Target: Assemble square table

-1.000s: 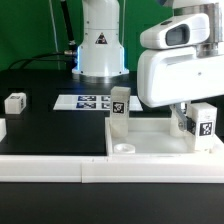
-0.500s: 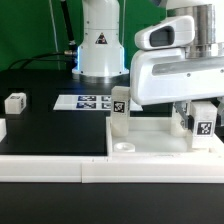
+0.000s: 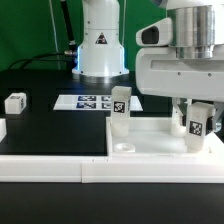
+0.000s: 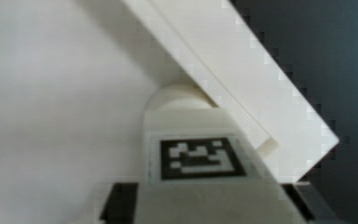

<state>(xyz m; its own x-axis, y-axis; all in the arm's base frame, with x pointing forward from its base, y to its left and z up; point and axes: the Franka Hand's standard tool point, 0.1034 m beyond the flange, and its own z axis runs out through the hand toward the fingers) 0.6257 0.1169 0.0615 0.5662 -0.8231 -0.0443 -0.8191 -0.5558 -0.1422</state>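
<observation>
On tabletop (image 3: 155,140) two legs, third leg at exterior view's right, marker board (image 3: 85,102) behind, loose leg (image 3: 15,102) at its left.

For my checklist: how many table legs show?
4: one leg in the gripper, one upright on the square table, one loose beside the marker board, one, partly hidden, upright behind the gripper.

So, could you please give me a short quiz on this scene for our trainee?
1. True or false: the gripper is empty.
2. How many legs stand ungripped at the tabletop?
3. The loose leg lies toward the exterior view's: A left, B right.
Key: 1 false, the fingers clamp the held leg; 2 two, the left leg and the one behind the gripper; 3 A.
</observation>
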